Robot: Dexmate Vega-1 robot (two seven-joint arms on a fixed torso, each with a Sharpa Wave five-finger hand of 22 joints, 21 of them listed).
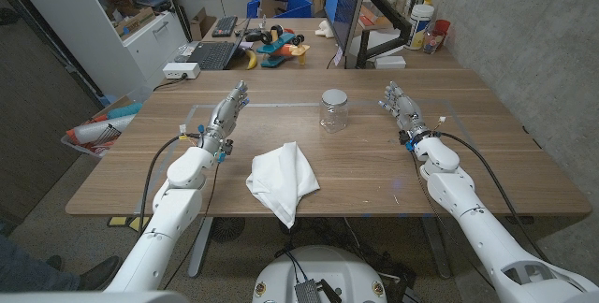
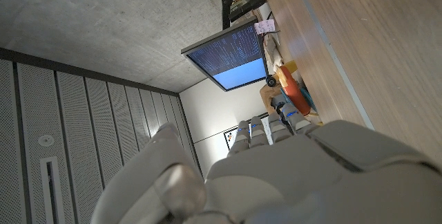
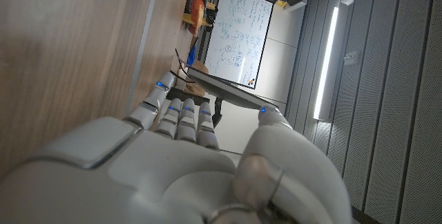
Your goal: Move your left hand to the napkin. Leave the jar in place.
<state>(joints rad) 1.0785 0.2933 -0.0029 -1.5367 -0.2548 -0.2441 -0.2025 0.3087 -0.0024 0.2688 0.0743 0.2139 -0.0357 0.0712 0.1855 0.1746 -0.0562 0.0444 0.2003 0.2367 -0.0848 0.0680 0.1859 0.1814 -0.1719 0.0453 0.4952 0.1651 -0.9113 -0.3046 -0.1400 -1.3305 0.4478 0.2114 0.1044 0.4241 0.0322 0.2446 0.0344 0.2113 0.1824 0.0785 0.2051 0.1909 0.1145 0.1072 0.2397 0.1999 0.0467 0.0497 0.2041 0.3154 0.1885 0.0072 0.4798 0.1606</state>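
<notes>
No writing is readable. A crumpled white cloth napkin (image 1: pixel 283 181) lies near the clear glass jar (image 1: pixel 333 110) on the wood-grain table (image 1: pixel 487 144). Left hand (image 1: pixel 227 116) and right hand (image 1: pixel 401 107): fingers extended, holding nothing.

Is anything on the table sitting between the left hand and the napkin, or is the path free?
Nothing visible stands between them. In the head view the left hand waits holding nothing, and the napkin lies nearer the robot and toward the middle, with only bare table between. The jar stands farther back, off that line.
</notes>
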